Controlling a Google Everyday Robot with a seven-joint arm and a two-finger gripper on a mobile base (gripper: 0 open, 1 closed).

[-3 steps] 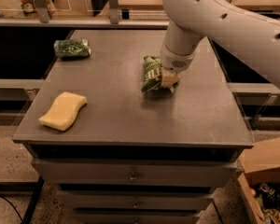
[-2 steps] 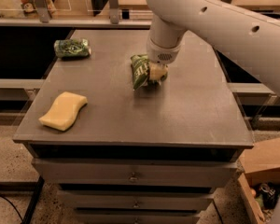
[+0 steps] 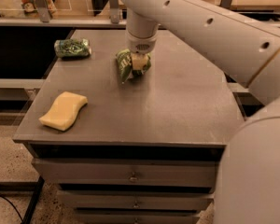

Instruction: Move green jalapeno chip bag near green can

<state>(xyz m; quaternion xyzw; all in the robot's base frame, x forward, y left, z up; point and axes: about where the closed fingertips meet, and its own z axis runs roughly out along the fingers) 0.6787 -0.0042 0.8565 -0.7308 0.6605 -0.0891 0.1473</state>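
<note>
**A:** Where are we?

**B:** Our two-finger gripper (image 3: pixel 138 62), under the white arm (image 3: pixel 200 27), is clenched on the glossy green crinkly jalapeno chip bag (image 3: pixel 124 65) near the middle of the grey table top (image 3: pixel 177 106). The small dark green drink can (image 3: pixel 72 48) lies on its side at ten o'clock from the bag, apart from it.

**A:** How do we do this well?

**B:** We'd carry it low toward ten o'clock and stop just short, since a nudge could roll the can. The yellow wavy sponge (image 3: pixel 64 110), at seven o'clock, sits off our path.

**A:** Containers?

**B:** The drawers (image 3: pixel 130 174) below are shut and their contents hidden. Whether the bag is sealed, we cannot tell.
</note>
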